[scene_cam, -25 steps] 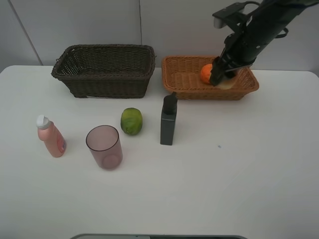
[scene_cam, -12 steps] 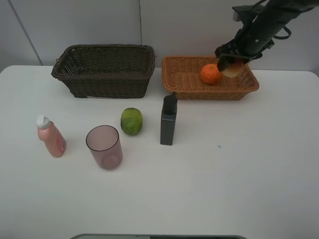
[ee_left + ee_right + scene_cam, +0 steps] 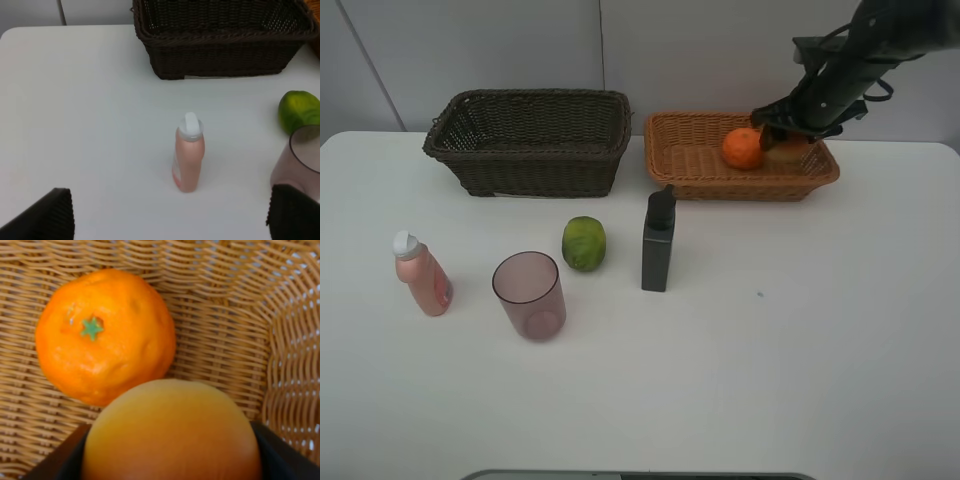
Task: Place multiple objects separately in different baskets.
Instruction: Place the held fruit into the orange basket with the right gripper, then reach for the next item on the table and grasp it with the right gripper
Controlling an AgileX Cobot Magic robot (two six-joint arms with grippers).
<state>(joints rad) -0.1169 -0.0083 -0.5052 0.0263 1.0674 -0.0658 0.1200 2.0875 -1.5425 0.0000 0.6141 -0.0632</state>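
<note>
Lower than a moment ago, my right claw clamps the peach-like fruit (smooth, firm, probably slippery) across its widest middle.

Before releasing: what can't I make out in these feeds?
Exterior high: the right pincer covers most of the peach-like fruit; contact with the orange-tan basket floor unclear.
Left wrist: the mauve cup is cut off by the frame edge.
Right wrist: the fruit hides the basket floor beneath it.
</note>
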